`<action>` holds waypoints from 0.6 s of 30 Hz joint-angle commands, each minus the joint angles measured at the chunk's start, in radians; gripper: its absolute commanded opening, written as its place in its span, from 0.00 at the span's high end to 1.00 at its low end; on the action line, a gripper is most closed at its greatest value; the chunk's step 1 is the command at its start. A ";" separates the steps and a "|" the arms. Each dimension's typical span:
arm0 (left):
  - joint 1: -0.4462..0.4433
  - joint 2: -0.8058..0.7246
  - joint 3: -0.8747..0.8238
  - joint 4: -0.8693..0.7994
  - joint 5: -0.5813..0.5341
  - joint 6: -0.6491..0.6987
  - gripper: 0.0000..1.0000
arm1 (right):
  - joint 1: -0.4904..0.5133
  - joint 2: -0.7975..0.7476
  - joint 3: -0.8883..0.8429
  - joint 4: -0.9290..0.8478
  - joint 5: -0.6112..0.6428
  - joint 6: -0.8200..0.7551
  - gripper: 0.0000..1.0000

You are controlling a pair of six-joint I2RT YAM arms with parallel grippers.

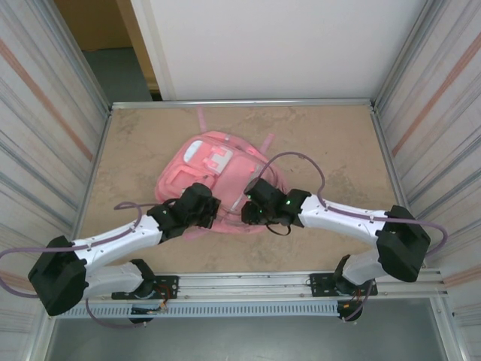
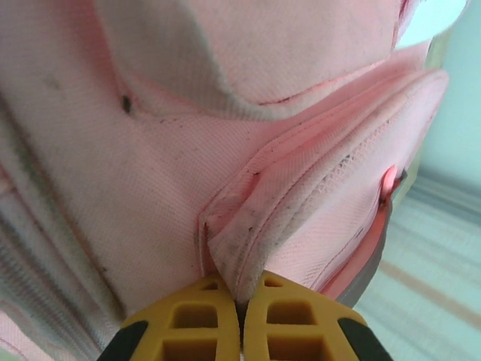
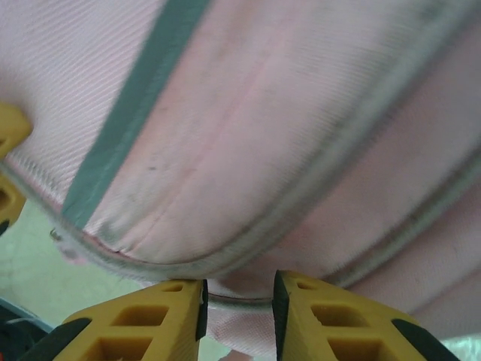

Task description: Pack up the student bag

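Observation:
The student bag, a big pink backpack with a white patch, lies in the middle of the table. My left gripper is at its near edge, and in the left wrist view it is shut on a grubby folded seam of the bag. My right gripper is at the near right edge. Its yellow jaws stand a little apart around a piped edge of the bag, with pale fabric in the gap.
The sandy tabletop is fenced by ribbed metal walls on the left and right and a white panel behind. Purple cables loop over both arms. Both arm bases sit on the rail at the near edge.

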 commanded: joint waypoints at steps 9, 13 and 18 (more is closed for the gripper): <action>-0.004 0.087 0.025 0.029 -0.047 -0.130 1.00 | -0.195 0.080 0.148 0.035 -0.122 -0.287 0.71; 0.007 0.092 0.032 0.019 -0.026 -0.157 1.00 | -0.144 -0.008 0.115 -0.051 -0.052 -0.302 0.70; 0.012 0.074 0.035 -0.014 -0.029 -0.152 1.00 | -0.026 -0.077 0.062 -0.094 -0.030 -0.185 0.70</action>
